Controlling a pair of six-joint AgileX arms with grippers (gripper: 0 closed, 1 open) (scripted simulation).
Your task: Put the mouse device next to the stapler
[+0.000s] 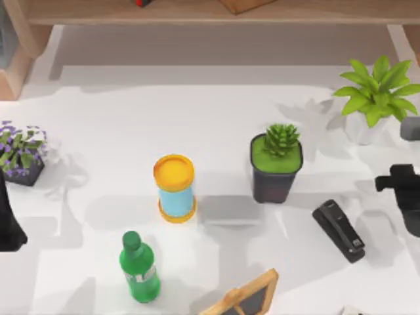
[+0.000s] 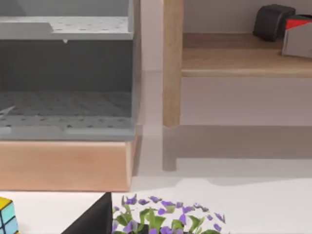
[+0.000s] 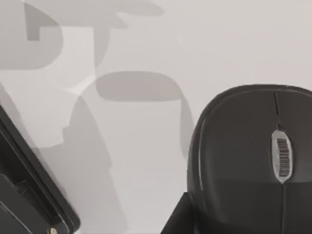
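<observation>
From above, my right gripper [image 1: 401, 187] hovers just right of the stapler [image 1: 338, 230]; my left arm sits parked just in front of the purple flowers [image 1: 20, 152]. In my right wrist view, the mouse [image 3: 253, 156] lies near the stapler [image 3: 29, 195]. How far my claw is open, I cannot tell.

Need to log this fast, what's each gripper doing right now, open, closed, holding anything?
Left gripper: at the table's left edge, cannot be told.
Right gripper: at the right edge, above the mouse, near the stapler; cannot be told.

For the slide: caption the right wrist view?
Black rounded mouse with grey scroll wheel lying on white table, apart from black elongated stapler.
</observation>
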